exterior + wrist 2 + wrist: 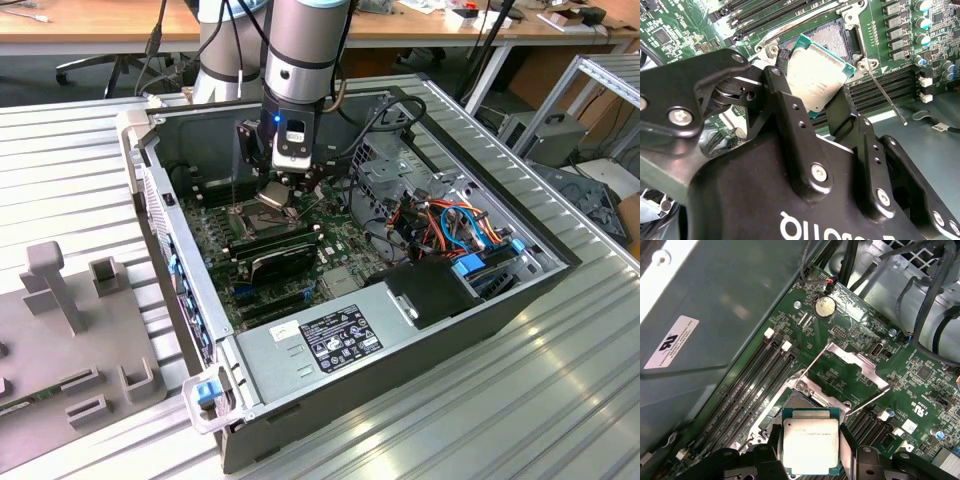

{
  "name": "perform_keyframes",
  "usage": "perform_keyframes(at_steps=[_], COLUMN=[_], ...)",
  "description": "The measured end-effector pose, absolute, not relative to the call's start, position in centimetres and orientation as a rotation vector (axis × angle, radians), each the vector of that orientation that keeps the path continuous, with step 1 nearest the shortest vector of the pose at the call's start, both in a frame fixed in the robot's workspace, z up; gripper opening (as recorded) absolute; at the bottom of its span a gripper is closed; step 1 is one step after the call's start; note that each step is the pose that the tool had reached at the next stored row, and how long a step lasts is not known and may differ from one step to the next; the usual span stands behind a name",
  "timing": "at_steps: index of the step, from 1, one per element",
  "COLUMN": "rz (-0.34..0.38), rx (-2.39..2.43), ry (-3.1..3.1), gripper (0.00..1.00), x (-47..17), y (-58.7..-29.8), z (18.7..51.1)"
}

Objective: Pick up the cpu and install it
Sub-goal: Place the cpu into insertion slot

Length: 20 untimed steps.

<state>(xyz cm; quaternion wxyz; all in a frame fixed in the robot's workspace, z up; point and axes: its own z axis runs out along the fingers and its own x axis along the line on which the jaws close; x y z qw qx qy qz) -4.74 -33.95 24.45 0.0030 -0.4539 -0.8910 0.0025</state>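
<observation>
Dull grey metal tops the cpu (pixel 811 445); the claw (pixel 809 87) is matt black, the socket frame (pixel 862 365) shiny.

Open socket (pixel 796 402) free beneath tool (pixel 810 85) and cpu (pixel 811 442); raised frame (pixel 860 361), lever (pixel 885 96) close beside.

Robotics lab: open computer case (pixel 400 380) on aluminium bench (pixel 545 405); desks (pixel 100 25) behind.

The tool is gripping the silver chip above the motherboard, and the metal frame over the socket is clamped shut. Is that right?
Not quite. The tool does grip the cpu above the motherboard, but the socket frame is swung open, not shut. The first wrist view shows it lying away from the bare socket.
</observation>
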Motion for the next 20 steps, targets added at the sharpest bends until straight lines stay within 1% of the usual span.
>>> perform_keyframes(at_steps=[20], rz=[0.007], rx=[-1.540], ry=[-2.731], gripper=[0.55], x=[-4.74], y=[-33.95], z=[24.45])
